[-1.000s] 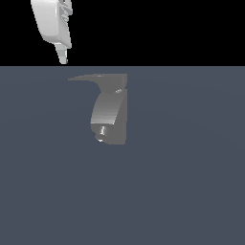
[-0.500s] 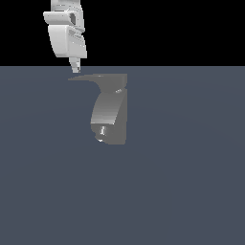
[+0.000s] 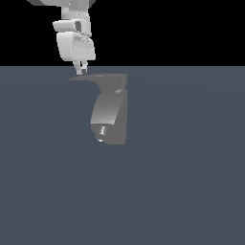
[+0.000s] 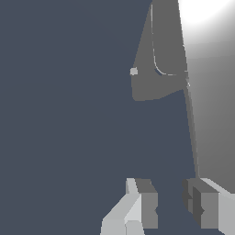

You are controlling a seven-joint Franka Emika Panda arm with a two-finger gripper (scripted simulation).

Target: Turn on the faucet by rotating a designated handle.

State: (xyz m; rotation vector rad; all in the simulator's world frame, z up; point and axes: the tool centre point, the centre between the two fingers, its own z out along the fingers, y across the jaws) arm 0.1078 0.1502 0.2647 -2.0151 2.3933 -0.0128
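The faucet [image 3: 110, 115] is a curved grey body on the dark surface, with a bright spout tip [image 3: 101, 131] low on its front. Its handle [image 3: 95, 77] is a thin flat blade running from the body's top toward the exterior view's left and tapering to a point. My white gripper [image 3: 80, 70] hangs just above the blade's pointed end. In the wrist view the fingers [image 4: 142, 206] stand apart with only floor between them, so my gripper [image 4: 172, 206] is open. The handle [image 4: 211, 114] runs broad down the right side behind the right finger, and the faucet [image 4: 156, 69] lies beyond.
A flat dark blue-grey surface [image 3: 191, 182] spreads around the faucet. A black background fills the space behind the arm.
My gripper has come down and shifted toward the exterior view's right, from well above the handle to just over its pointed end. The faucet and handle have not moved.
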